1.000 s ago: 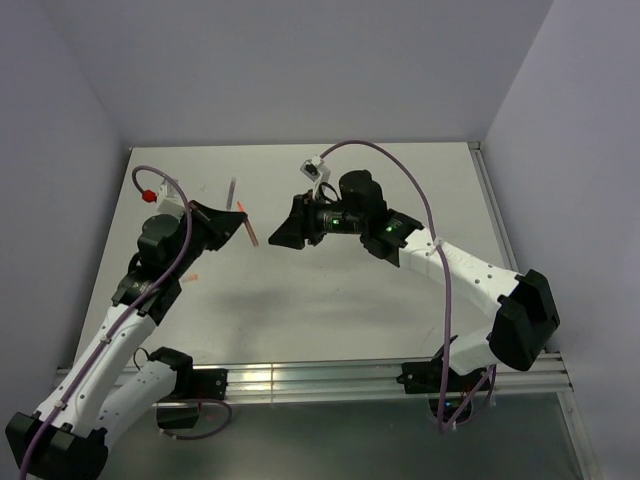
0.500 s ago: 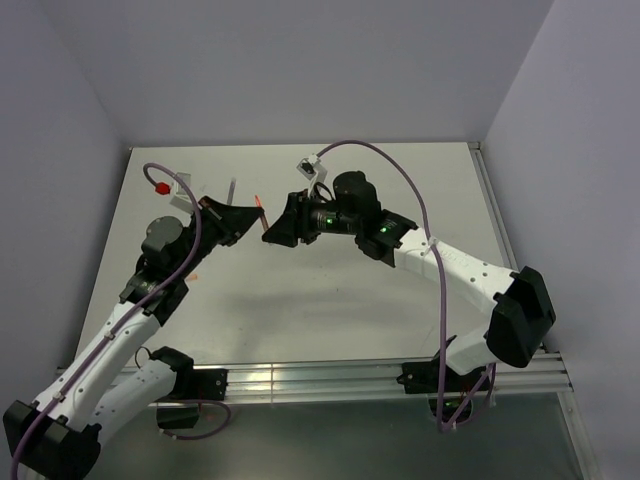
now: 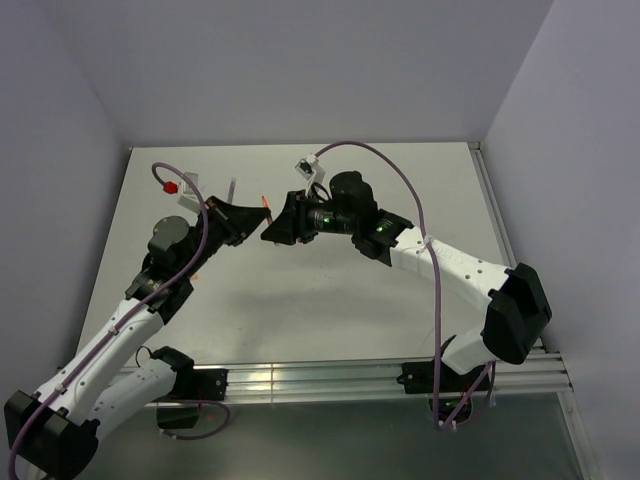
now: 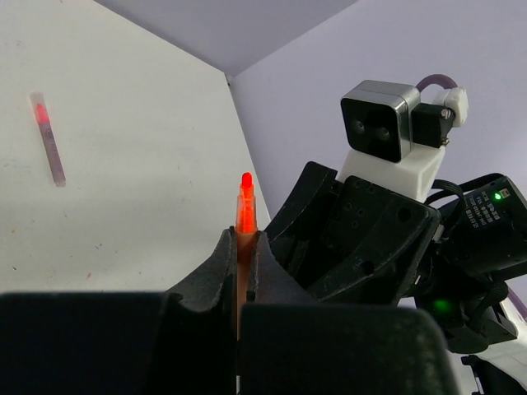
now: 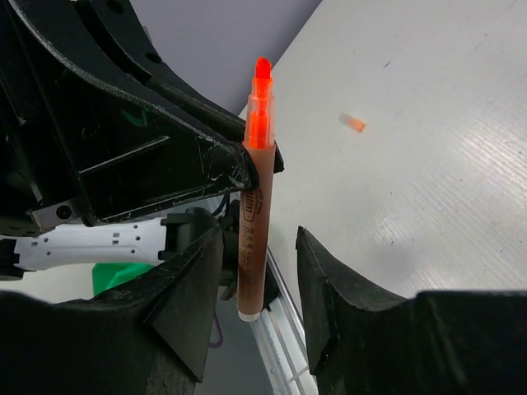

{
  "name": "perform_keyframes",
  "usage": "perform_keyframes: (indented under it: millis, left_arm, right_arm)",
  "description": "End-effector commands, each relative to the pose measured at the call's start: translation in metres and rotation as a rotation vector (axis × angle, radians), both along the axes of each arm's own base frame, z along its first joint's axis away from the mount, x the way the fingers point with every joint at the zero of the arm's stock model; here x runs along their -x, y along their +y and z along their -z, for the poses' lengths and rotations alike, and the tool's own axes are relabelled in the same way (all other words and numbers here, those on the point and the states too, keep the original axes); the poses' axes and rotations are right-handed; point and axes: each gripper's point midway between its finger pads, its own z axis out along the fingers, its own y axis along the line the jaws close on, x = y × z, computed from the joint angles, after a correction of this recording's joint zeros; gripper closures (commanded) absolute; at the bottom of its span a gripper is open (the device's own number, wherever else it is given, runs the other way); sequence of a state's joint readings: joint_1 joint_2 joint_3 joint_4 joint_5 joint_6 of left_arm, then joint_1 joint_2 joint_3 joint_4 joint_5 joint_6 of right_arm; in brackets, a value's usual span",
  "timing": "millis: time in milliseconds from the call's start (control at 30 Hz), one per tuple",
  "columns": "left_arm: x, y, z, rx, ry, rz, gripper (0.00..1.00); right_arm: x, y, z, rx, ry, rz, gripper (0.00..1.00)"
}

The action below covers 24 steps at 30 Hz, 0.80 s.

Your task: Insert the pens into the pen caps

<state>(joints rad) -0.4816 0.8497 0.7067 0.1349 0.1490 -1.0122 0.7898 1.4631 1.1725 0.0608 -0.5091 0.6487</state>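
Held pen [image 4: 244, 206], red-orange, gripped in my left end effector [image 4: 239, 247], whose jaws are fully closed on the barrel just below the tip section. Over the last second the two arms have drawn together above the worktop [image 3: 330, 300]. The right end effector [image 5: 257, 240], then well apart from the held pen, now straddles its lower barrel, jaws partly open, neither finger visibly touching it. I read this as a handover or regrasp in preparation, with no cap yet fitted. The long axis runs across the left fingers, felt tip pointing out to one side of them and blunt end between the right fingers. A loose cap [image 5: 352, 123] lies on the worktop apart from the held pen, and a dark grey pen [image 4: 48, 138] lies to its left.
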Motion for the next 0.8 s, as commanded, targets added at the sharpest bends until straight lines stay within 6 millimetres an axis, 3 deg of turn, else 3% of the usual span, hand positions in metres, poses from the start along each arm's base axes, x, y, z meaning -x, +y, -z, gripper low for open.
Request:
perform_keyframes:
  millis: [0,200,333,433,533,567,667,700,767]
  left_arm:
    - [-0.003,-0.003,-0.016,0.039,-0.05,-0.001,1.0]
    - [-0.002,-0.006,-0.014,0.044,-0.049,0.008,1.0]
    - [0.002,-0.011,-0.015,0.044,-0.064,0.045,1.0]
    - [0.002,-0.01,-0.016,0.026,-0.065,0.04,1.0]
    - [-0.001,0.002,-0.007,-0.031,-0.021,-0.024,0.91]
    - [-0.005,0.012,0.007,-0.07,0.037,-0.09,0.83]
    - [-0.007,0.046,0.012,-0.112,0.086,-0.258,0.64]
    - [-0.004,0.057,0.031,-0.161,0.156,-0.303,0.59]
    - [-0.002,0.076,0.037,-0.198,0.199,-0.394,0.51]
  right_arm:
    - [-0.001,0.006,-0.029,-0.061,-0.062,-0.001,0.52]
    - [-0.002,0.005,-0.023,-0.046,-0.047,0.006,0.7]
    - [-0.006,0.004,-0.016,-0.017,-0.03,0.029,0.98]
    - [-0.009,0.002,-0.014,-0.002,-0.027,0.055,1.0]
    - [-0.013,-0.003,-0.014,0.005,-0.024,0.085,1.0]
    - [-0.015,-0.004,-0.012,0.013,-0.021,0.098,1.0]
    - [-0.023,-0.014,-0.016,0.005,-0.017,0.131,1.0]
    - [-0.025,-0.016,-0.014,0.008,-0.012,0.139,1.0]
    - [-0.034,-0.025,-0.015,0.005,-0.009,0.164,1.0]
